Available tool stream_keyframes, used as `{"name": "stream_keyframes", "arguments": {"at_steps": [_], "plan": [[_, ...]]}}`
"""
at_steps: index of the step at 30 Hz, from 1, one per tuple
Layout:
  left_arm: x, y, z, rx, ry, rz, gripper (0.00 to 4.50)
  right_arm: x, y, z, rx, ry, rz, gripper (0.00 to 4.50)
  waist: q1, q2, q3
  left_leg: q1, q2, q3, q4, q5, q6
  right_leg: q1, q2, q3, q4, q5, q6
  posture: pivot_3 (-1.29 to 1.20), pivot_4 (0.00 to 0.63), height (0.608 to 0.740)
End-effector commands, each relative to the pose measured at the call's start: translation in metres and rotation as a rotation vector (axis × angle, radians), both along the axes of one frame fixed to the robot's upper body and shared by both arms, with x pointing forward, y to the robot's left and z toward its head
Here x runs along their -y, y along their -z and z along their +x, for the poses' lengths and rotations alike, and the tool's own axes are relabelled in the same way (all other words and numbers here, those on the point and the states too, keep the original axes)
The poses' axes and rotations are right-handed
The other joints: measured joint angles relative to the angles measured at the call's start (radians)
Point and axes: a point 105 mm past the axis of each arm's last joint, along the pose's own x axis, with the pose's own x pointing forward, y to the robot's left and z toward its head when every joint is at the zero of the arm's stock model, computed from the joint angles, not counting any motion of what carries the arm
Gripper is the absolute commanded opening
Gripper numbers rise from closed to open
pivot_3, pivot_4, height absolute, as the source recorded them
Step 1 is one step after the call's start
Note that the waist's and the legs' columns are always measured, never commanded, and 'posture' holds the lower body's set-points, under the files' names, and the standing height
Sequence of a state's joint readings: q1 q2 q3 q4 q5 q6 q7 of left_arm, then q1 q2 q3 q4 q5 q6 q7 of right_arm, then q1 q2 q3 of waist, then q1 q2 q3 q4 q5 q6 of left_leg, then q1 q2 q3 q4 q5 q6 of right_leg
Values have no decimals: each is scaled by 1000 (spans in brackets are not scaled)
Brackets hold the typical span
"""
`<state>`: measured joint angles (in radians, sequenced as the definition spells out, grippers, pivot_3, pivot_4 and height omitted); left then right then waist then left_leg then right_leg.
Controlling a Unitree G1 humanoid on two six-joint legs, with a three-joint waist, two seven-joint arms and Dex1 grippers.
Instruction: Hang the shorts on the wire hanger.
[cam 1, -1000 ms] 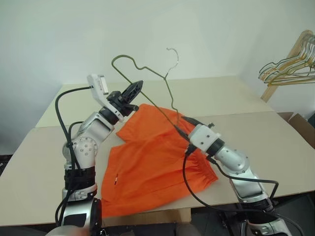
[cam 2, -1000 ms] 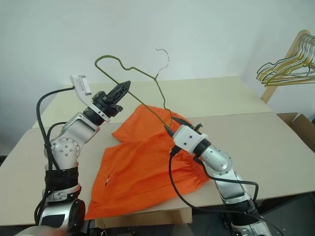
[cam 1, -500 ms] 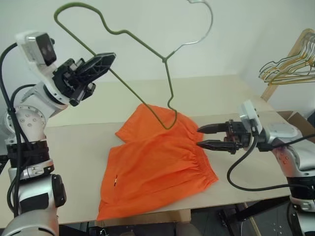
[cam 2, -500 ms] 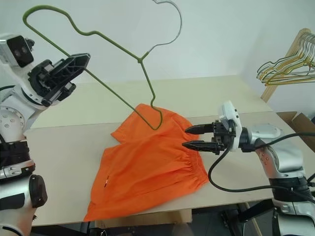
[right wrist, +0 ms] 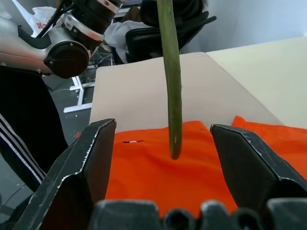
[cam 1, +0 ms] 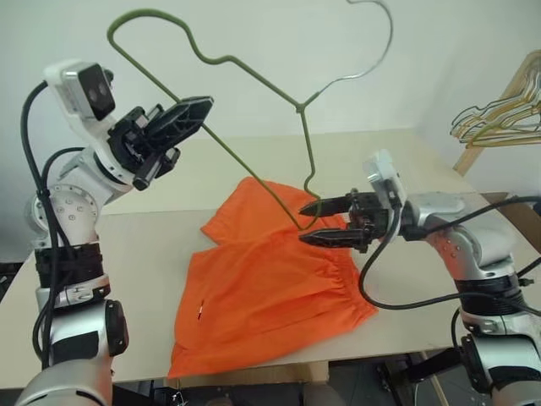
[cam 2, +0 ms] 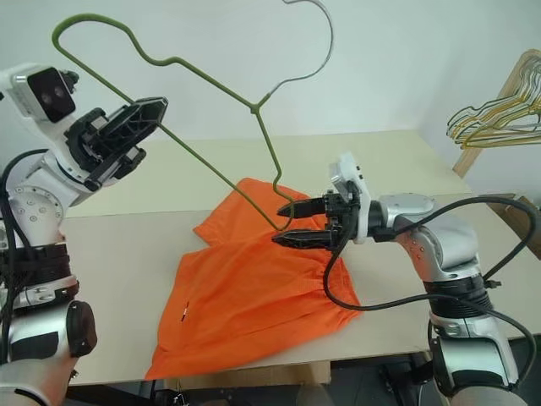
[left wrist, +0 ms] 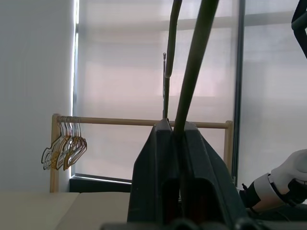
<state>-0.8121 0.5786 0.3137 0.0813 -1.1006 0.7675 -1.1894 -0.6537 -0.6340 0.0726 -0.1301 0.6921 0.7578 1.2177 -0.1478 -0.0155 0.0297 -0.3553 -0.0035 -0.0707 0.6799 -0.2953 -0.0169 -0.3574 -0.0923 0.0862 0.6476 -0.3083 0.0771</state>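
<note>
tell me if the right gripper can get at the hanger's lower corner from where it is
Probably yes. The right gripper is open, and the wire hanger, held up by the left gripper, hangs between its fingers above the shorts; nothing blocks it.

soft, even daylight; faint shadows on the table (cam 1: 423, 169), sharp focus.

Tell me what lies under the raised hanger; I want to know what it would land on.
The orange shorts lie flat on the table, under the wire hanger's lower corner. The table surface beneath the shorts is covered.
</note>
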Motion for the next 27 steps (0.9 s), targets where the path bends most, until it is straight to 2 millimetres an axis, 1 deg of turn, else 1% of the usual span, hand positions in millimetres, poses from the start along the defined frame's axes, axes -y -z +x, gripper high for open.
{"name": "stream_keyframes", "arguments": {"at_steps": [1, 8, 9, 11, 12, 17, 18, 19, 20, 22, 24, 25, 27], "plan": [[-1, -6, -5, 46, -12, -9, 0, -4, -13, -2, 30, -29, 18, 3715, 0, 0, 0, 0, 0, 0, 0, 0, 0, 0, 0, 0, 0, 0, 0, -100, 0, 740], [0, -3, -6, 39, -9, -9, 0, -7, -17, 2, 23, -20, 28, 3715, -2, 0, 0, 0, 0, 0, 0, 0, 0, 0, 0, 0, 0, 0, 0, -98, 0, 740], [0, -2, -6, 37, -9, -9, 0, -7, -17, 2, 15, -17, 27, 3553, -2, 0, 0, 0, 0, 0, 0, 0, 0, 0, 0, 0, 0, 0, 0, -98, 0, 740], [1, -2, -5, 32, -9, -13, 0, -7, -17, 3, 3, -13, 25, 3120, -2, 0, 0, 0, 0, 0, 0, 0, 0, 0, 0, 0, 0, 0, 0, -99, 0, 740], [1, -1, -5, 29, -8, -14, 0, -8, -16, 3, -1, -17, 24, 2817, -2, 0, 0, 0, 0, 0, 0, 0, 0, 0, 0, 0, 0, 0, 0, -101, 0, 740], [2, 1, 1, 10, -32, -24, 0, -9, -16, 2, -12, -15, 20, 1039, -2, 0, 0, 0, 0, 0, 0, 0, 0, 0, 0, 0, 0, 0, 0, -103, 0, 740], [2, 2, 1, 6, -29, -27, 0, -9, -16, 3, -15, -14, 24, 608, -2, 0, 0, 0, 0, 0, 0, 0, 0, 0, 0, 0, 0, 0, 0, -105, 0, 740], [2, 3, 1, 3, -26, -27, 0, -9, -16, 2, -17, -14, 26, 295, -3, 0, 0, 0, 0, 0, 0, 0, 0, 0, 0, 0, 0, 0, 0, -105, 0, 740], [2, 4, 1, -4, -20, -23, 0, -10, -16, 2, -19, -15, 27, 49, -4, 0, 0, 0, 0, 0, 0, 0, 0, 0, 0, 0, 0, 0, 0, -106, 0, 740], [3, 10, 4, -35, -26, 8, 0, -10, -16, 3, -22, -13, 25, 49, -5, 0, 0, 0, 0, 0, 0, 0, 0, 0, 0, 0, 1, 0, 0, -106, 0, 740], [4, 22, 6, -75, -20, 70, 551, -9, -15, 3, -27, -6, 24, 0, -6, 0, 0, 0, 0, 0, 0, 0, 0, 0, 0, 0, 1, 0, 0, -110, 0, 740], [4, 26, 8, -84, -35, 85, 783, -9, -15, 3, -31, -1, 26, 0, -6, 0, 0, 0, 0, 0, 0, 0, 0, 0, 1, 0, 1, 0, 0, -113, 0, 740], [4, 34, 16, -106, -100, 105, 1431, -7, -15, 3, -34, 7, 34, 0, -6, 0, 0, 0, 0, 0, 0, 0, 0, 0, 0, 0, 1, 0, 0, -113, 0, 740]]}}
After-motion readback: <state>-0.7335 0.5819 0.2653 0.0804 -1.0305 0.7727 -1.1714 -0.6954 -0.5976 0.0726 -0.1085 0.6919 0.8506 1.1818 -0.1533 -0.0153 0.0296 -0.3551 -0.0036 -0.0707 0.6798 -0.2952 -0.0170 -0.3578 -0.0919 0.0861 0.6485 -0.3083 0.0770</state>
